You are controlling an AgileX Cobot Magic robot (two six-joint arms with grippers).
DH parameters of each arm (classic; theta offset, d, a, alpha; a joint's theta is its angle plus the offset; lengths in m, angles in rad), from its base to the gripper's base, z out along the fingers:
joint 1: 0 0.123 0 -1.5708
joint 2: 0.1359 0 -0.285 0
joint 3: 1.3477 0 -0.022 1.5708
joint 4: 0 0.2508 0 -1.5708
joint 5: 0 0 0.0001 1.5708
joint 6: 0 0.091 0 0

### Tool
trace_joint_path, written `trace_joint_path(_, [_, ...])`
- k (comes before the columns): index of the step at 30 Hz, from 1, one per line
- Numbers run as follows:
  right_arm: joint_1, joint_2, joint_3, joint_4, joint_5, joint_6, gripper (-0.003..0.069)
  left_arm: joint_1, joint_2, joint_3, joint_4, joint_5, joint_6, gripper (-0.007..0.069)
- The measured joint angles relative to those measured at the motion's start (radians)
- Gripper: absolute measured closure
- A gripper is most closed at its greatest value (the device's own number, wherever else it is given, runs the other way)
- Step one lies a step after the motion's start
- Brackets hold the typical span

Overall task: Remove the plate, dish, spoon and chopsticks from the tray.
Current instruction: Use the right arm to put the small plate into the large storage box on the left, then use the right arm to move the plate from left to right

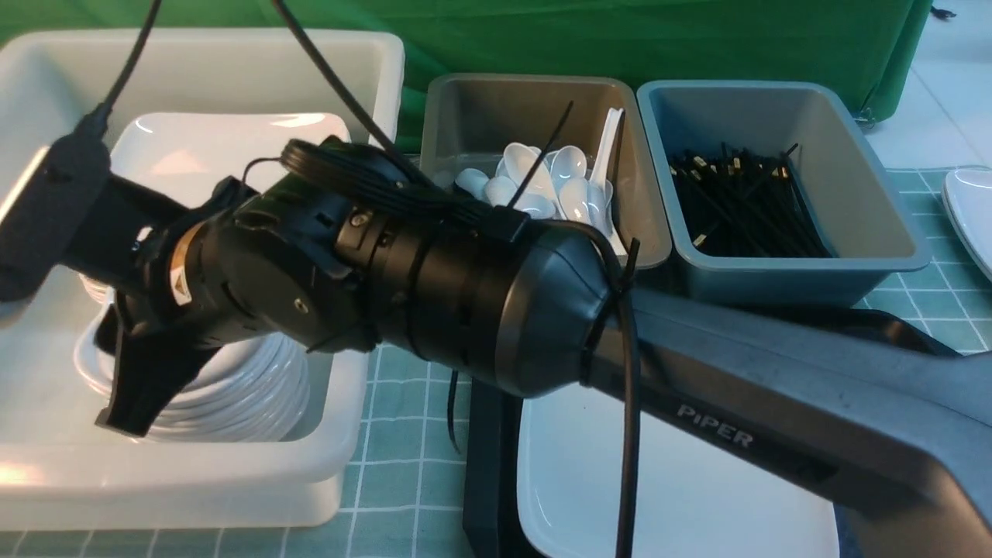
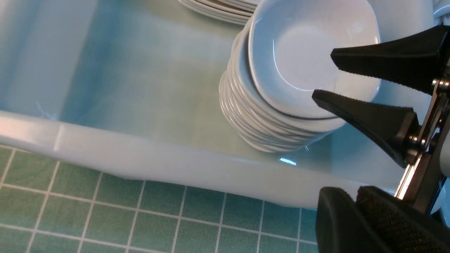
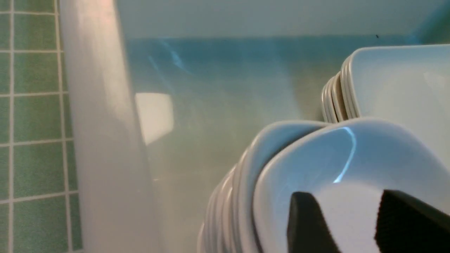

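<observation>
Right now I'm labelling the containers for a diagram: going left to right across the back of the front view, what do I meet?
White tub → grey bin of white soup spoons → blue-grey bin of black chopsticks → white plate cut off by the right edge.

The dish stack (image 2: 253,116) sits right under the right gripper's (image 2: 323,75) parted jaws, the plate stack (image 3: 397,80) just beyond; beside the jaws bare bin floor (image 2: 151,80) runs to the wall (image 2: 158,163).
</observation>
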Motion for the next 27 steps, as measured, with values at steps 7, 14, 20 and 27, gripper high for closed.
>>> trace_joint_path(7, [-0.007, -0.077, -0.002, -0.16, 0.282, 0.129, 0.0259, 0.0, 0.0, 0.0, -0.003, 0.0, 0.035, 0.0565])
trace_joint_path(14, [-0.277, -0.347, 0.033, -0.412, 0.71, 0.355, 0.0629, 0.0, 0.027, 0.0, -0.138, -0.024, 0.15, 0.0565])
trace_joint_path(20, [-0.729, -0.609, 0.341, -0.103, 0.709, 0.364, 0.0642, 0.0, 0.148, 0.0, -0.299, -0.046, 0.315, 0.0565])
trace_joint_path(27, [-1.073, -0.714, 0.891, 0.108, 0.545, 0.331, 0.0452, 0.0, 0.282, 0.0, -0.416, -0.055, 0.424, 0.0565])
